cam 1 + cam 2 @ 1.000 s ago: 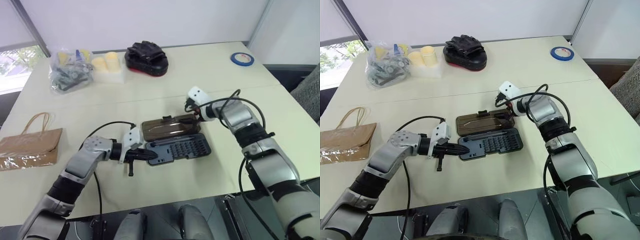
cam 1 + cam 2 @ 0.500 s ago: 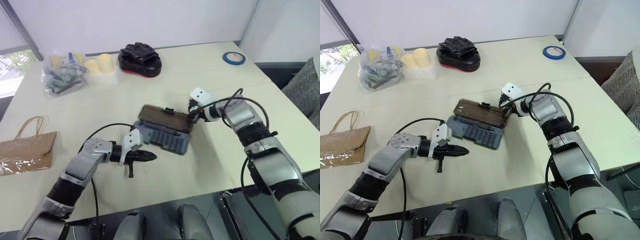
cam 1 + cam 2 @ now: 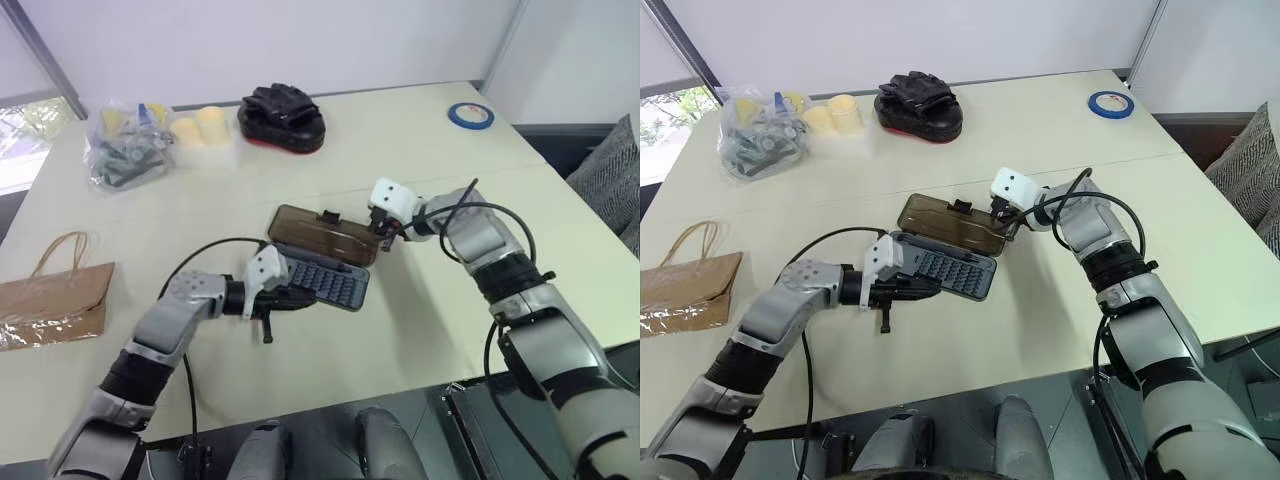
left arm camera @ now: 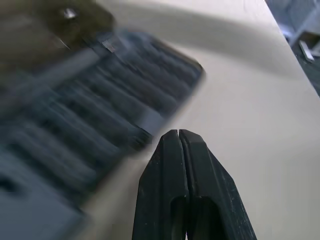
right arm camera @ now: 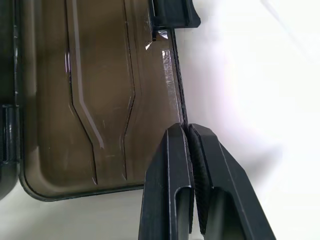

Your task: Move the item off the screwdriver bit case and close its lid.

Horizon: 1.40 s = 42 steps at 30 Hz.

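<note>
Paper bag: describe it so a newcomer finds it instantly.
Start at the cream table and go to its left edge on the robot's left, far from the open screwdriver bit case. The flat brown paper bag lies there alone; thin looped handles distinguish it from the clear plastic bag.

Bit case [image 3: 325, 280] open, lid [image 3: 322, 232] back; kraft bag [image 3: 55, 298] far left.

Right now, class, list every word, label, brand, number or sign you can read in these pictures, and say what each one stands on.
None can be read.
Bit case: no legible marking on its tray or on the lid.
Paper bag: plain, no print visible.
Clear bag of parts: contents too small to read.
Blue tape roll: no lettering visible.
</note>
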Tool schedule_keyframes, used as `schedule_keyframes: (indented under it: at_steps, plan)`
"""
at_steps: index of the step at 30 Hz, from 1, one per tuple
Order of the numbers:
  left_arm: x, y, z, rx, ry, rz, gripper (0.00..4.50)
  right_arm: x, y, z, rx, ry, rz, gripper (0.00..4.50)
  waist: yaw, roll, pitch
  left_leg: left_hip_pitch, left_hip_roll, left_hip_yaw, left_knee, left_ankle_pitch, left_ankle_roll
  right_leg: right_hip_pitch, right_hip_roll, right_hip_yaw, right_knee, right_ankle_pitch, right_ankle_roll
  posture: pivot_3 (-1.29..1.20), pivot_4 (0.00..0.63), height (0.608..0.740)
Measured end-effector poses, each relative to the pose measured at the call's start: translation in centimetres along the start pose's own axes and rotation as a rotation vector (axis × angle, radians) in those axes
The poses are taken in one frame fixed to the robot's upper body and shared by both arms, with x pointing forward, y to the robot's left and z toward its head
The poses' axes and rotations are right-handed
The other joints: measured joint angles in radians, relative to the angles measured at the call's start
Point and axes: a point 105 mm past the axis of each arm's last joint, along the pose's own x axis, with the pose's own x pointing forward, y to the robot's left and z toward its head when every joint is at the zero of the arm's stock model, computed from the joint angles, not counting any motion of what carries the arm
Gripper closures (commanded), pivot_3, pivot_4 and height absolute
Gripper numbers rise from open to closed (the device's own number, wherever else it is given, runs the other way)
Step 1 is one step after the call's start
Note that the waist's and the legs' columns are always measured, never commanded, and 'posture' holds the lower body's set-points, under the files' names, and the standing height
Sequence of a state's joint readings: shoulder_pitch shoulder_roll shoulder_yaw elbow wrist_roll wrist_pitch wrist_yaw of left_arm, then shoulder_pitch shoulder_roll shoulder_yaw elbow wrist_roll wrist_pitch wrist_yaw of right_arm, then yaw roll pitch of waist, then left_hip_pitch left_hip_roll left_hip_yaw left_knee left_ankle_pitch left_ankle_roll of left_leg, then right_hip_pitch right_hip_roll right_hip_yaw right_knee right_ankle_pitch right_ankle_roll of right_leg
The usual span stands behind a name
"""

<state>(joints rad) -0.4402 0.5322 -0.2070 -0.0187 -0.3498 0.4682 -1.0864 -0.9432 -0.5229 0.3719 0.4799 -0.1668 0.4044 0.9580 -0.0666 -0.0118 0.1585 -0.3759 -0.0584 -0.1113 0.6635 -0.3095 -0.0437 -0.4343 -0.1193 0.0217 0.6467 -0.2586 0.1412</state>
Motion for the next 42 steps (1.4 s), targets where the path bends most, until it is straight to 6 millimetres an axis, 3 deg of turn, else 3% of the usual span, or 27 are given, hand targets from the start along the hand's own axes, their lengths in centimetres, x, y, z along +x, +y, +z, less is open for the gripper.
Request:
schedule_keyframes:
  at_steps: [9, 13, 17, 23, 27, 30, 35, 42]
  plan:
    - [-2.4, 3.2, 6.8, -0.102, -0.235, 0.115, 4.5, -0.9, 1.5, 1.0, -0.266, -0.082, -0.044, 4.49, 0.006, 0.0, 0.0, 0.0, 0.0, 0.0, 0.0, 0.0, 0.0, 0.0, 0.0, 0.0, 0.0, 0.0, 0.0, 0.0, 0.15, 0.74]
    - [-3.7, 6.1, 7.9, -0.167, -0.312, 0.25, 4.5, -1.3, 2.0, 2.0, -0.33, -0.14, -0.079, 4.49, 0.007, 0.0, 0.0, 0.0, 0.0, 0.0, 0.0, 0.0, 0.0, 0.0, 0.0, 0.0, 0.0, 0.0, 0.0, 0.0, 0.15, 0.74]
    - [-5.8, 9.6, 7.4, -0.247, -0.352, 0.429, 4.5, -1.8, 2.2, 2.8, -0.39, -0.184, -0.122, 4.49, 0.009, -0.001, 0.0, 0.0, -0.001, 0.0, 0.0, 0.0, 0.0, 0.0, 0.0, 0.0, -0.001, 0.0, 0.0, 0.0, 0.15, 0.74]
    - [-7.7, 13.2, 6.0, -0.265, -0.328, 0.609, 4.5, -2.0, 2.2, 3.3, -0.422, -0.215, -0.152, 4.49, 0.019, -0.001, 0.0, 0.0, -0.001, 0.0, 0.001, 0.0, 0.0, 0.0, 0.0, 0.0, -0.001, 0.0, 0.0, 0.0, 0.15, 0.74]
    - [-9.1, 14.8, 3.6, -0.243, -0.251, 0.719, 4.5, -2.0, 2.2, 3.7, -0.434, -0.233, -0.167, 4.49, 0.022, -0.001, 0.0, 0.0, -0.002, 0.0, 0.001, 0.0, 0.0, 0.0, 0.0, 0.0, -0.001, 0.0, 0.0, 0.0, 0.15, 0.74]
    - [-8.4, 14.7, 1.5, -0.231, -0.167, 0.703, 4.5, -2.0, 2.1, 3.8, -0.44, -0.239, -0.175, 4.49, 0.023, -0.001, 0.0, -0.001, -0.002, 0.0, 0.001, 0.0, 0.0, 0.0, 0.0, 0.0, -0.001, 0.0, 0.0, 0.0, 0.15, 0.74]
    - [-6.1, 12.8, -0.6, -0.219, -0.099, 0.551, 4.5, -2.1, 2.2, 4.0, -0.447, -0.245, -0.179, 4.49, 0.022, -0.001, 0.0, -0.001, -0.002, 0.0, 0.001, 0.0, 0.0, 0.0, -0.001, -0.001, -0.001, 0.0, 0.0, 0.0, 0.15, 0.74]
    - [-5.6, 11.9, -0.1, -0.205, -0.105, 0.475, 4.5, -2.4, 1.9, 3.9, -0.451, -0.24, -0.191, 4.49, 0.023, -0.001, 0.0, -0.001, -0.002, 0.0, 0.002, 0.0, 0.0, 0.0, -0.001, -0.001, -0.001, 0.0, 0.0, 0.0, 0.15, 0.74]
